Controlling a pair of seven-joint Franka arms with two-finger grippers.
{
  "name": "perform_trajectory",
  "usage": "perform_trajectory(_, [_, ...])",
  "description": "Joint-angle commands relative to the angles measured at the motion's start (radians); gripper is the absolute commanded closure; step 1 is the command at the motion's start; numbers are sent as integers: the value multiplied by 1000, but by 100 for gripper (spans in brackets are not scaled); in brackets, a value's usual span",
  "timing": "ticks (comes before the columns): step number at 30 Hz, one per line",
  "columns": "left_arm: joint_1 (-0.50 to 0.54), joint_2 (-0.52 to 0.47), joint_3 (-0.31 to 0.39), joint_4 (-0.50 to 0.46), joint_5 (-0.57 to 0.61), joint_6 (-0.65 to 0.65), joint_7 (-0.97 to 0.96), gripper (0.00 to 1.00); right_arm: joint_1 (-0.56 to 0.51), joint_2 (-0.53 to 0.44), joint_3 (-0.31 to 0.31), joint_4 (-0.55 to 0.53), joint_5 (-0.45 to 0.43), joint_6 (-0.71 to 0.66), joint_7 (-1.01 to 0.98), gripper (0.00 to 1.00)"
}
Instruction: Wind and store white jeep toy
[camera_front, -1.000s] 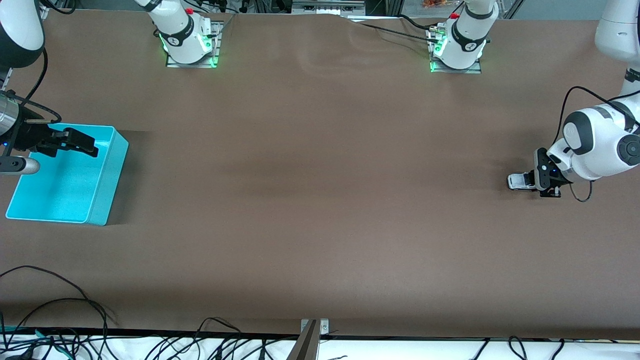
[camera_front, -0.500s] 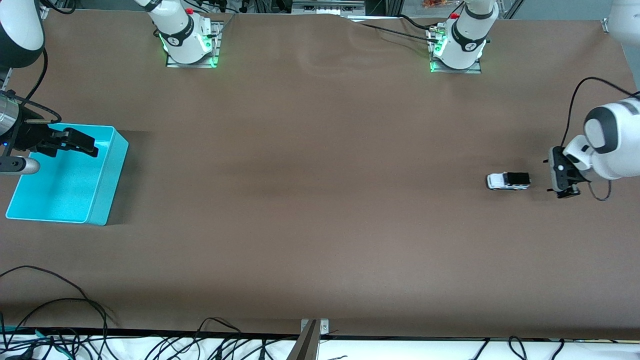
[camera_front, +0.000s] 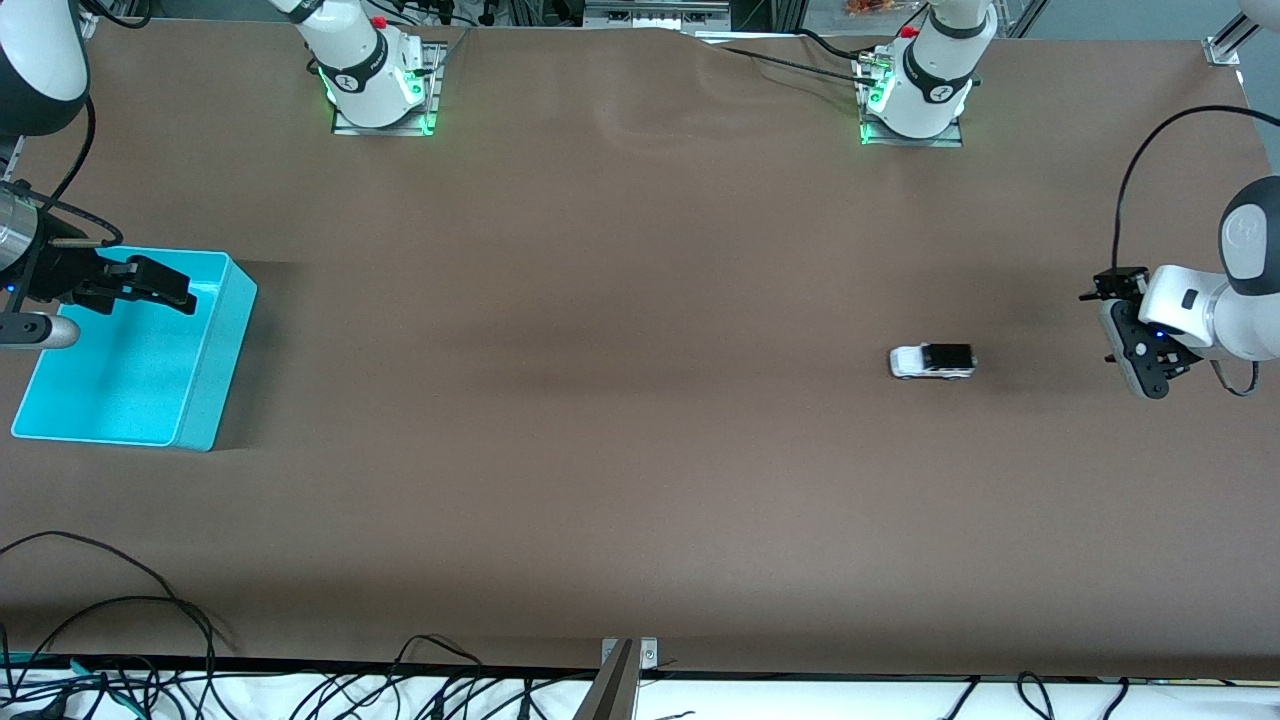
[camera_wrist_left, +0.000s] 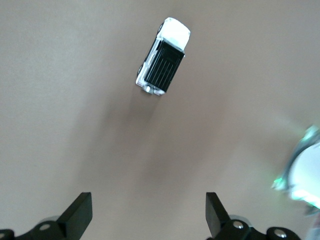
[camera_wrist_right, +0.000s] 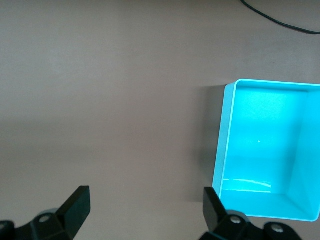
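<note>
**Jeep released and rolling toward the bin end**

While the white jeep toy (camera_front: 932, 361) is being carried across the brown table (camera_front: 620, 450) on its own wheels, it is being left well apart from the left gripper (camera_front: 1128, 330), which a second ago was clamped on it. That gripper is now being held wide open and empty at its own end. Winding is judged done; storing is not. The right gripper (camera_front: 160, 281), open and empty, is being kept waiting over the turquoise bin (camera_front: 215, 400). Both arms are being cut off at the frame edges.
</note>
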Motion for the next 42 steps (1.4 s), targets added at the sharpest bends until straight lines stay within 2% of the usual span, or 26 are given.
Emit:
perform_trajectory(1, [-4,9,-88,118,13,-187,-297,0,-5,-3,-2,3,22,-7,-17,0])
perform_trajectory(8, [-4,6,-197,197,13,-319,-636,0,-5,-3,-2,3,22,-7,-17,0])
perform_trajectory(13, [-4,6,-228,214,13,-339,-808,0,-5,-3,-2,3,22,-7,-17,0])
perform_trajectory(21, [-4,-31,-228,214,13,-339,-948,0,-5,-3,-2,3,22,-7,-17,0])
perform_trajectory(27, [-6,-44,-231,231,13,-338,-962,0,-5,-3,-2,3,22,-7,-17,0])
perform_trajectory(33, [-36,-103,-225,201,15,-302,-967,0,-5,-3,-2,4,22,-6,-17,0])
perform_trajectory(36, [-96,-129,-164,198,13,-293,-967,0,-4,-3,-2,6,16,-1,-19,0])
perform_trajectory(37, [-178,-150,-76,199,13,-273,-965,0,-2,-2,-2,7,14,0,-17,0])
perform_trajectory(42, [-315,-189,112,196,1,-217,-965,0,-1,-2,0,20,14,3,-16,0])
